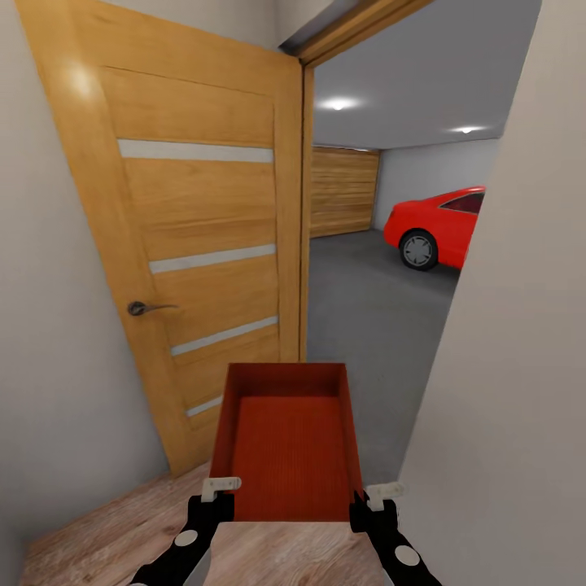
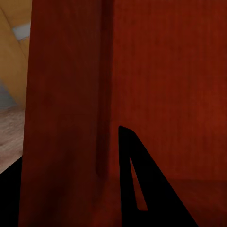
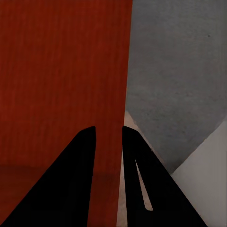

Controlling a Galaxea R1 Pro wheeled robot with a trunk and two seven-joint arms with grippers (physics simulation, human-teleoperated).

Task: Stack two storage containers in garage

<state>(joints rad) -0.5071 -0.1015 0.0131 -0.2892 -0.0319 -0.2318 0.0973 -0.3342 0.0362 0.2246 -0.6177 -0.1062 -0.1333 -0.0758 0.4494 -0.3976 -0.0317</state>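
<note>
I hold one orange-red storage container (image 1: 286, 443) at lower centre of the head view, before the open wooden door (image 1: 191, 244). My left tool (image 1: 220, 489) pinches its left wall, my right tool (image 1: 376, 493) its right wall. Beyond the doorway: grey concrete floor (image 1: 366, 309), red car (image 1: 439, 224) at centre right.

text: none legible | labels: none | brands: none | numbers: none | signs: none
</note>
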